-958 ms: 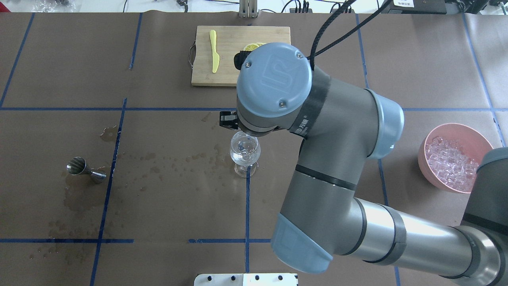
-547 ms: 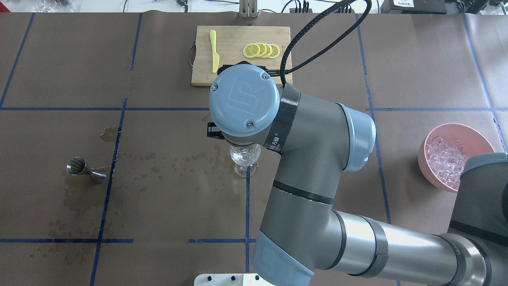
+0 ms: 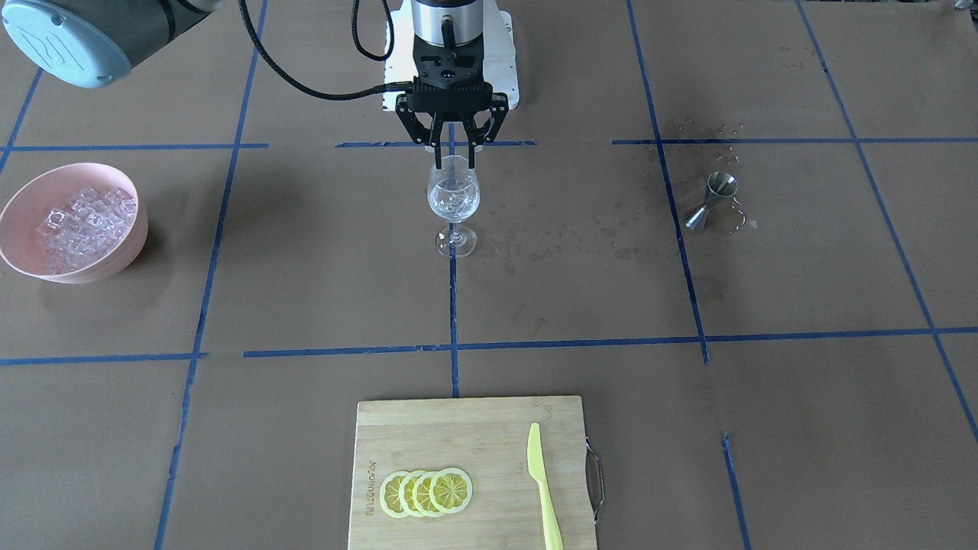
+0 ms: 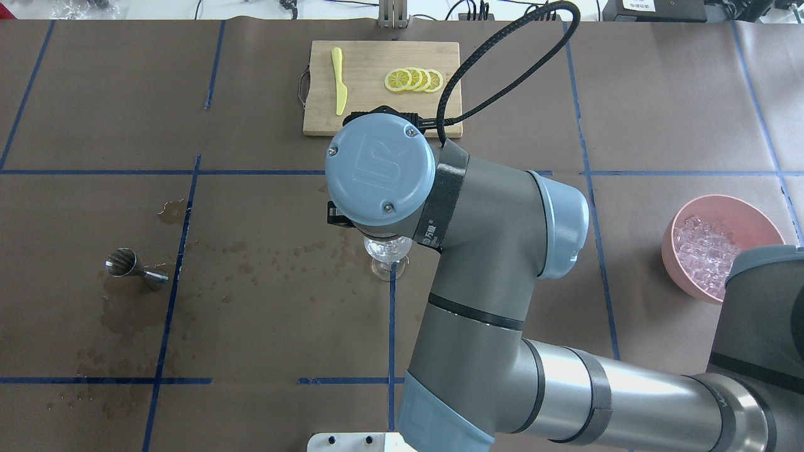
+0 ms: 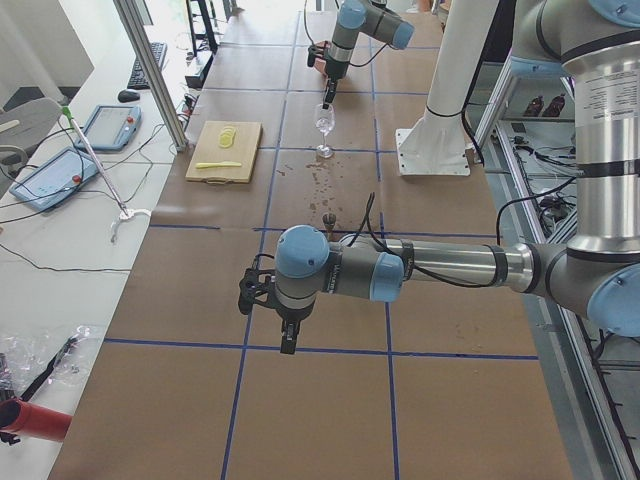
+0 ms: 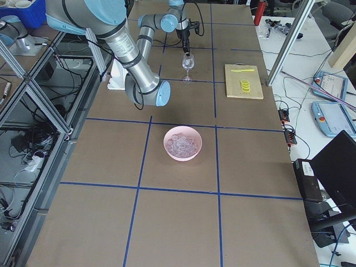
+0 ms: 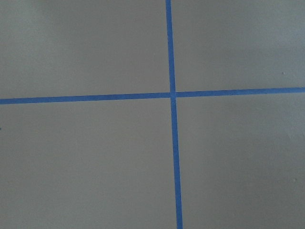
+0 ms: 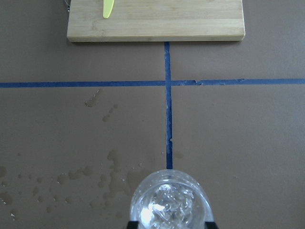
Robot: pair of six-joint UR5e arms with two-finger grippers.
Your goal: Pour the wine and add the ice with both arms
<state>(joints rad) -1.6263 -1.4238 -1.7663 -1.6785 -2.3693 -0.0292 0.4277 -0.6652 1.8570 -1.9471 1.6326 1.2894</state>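
A stemmed wine glass (image 3: 452, 200) stands mid-table with clear ice cubes (image 8: 169, 202) in its bowl. I cannot make out whether there is wine in it. My right gripper (image 3: 454, 160) hangs straight over the glass, open, its fingertips just above the rim. In the overhead view the right wrist hides most of the glass (image 4: 386, 252). More ice (image 4: 706, 251) is heaped in a pink bowl (image 3: 23, 195) at the table's right end. My left gripper (image 5: 287, 338) hovers over bare table far to the left; I cannot tell whether it is open or shut.
A steel jigger (image 4: 135, 267) lies on its side left of the glass, with wet stains (image 4: 276, 257) spread between them. At the far edge, a wooden board (image 4: 364, 119) holds lemon slices (image 4: 414, 80) and a yellow knife (image 4: 339, 81).
The right wrist swung left and back toward the robot, coming over the glass. It now covers most of the glass and has uncovered the lemon slices.
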